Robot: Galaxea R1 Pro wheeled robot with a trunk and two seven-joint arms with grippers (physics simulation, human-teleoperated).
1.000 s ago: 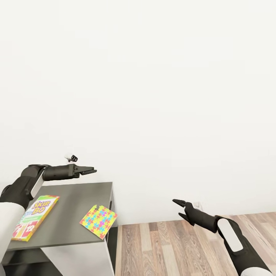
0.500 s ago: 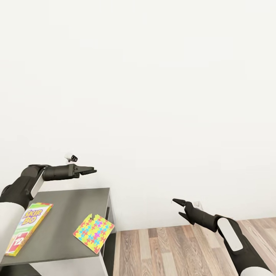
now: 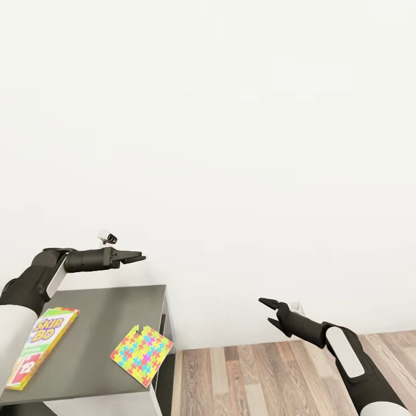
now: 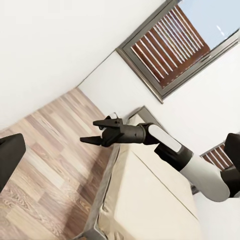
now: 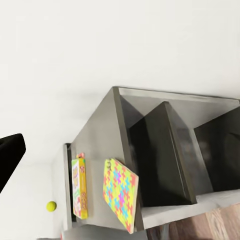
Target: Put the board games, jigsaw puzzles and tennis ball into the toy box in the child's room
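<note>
Puzzle (image 3: 142, 355) overhangs the table (image 3: 98, 323) edge beside a board game (image 3: 40, 340) — left gripper (image 3: 134, 257) wide open, empty; right gripper (image 3: 270, 313) parted, empty, over the floor (image 3: 260, 375).

On the dark-grey cabinet top (image 3: 98, 323) there was one board game (image 3: 39, 345), a yellow-green box with red marks, and one jigsaw puzzle (image 3: 142, 354) overhanging the cabinet's front edge. One tennis ball (image 5: 51, 205) lay beyond the cabinet's far end. Two grippers were counted: the left gripper (image 3: 134, 257) above the cabinet, the right gripper (image 3: 269, 312) off to its side. One bed (image 4: 145, 200) was seen.
</note>
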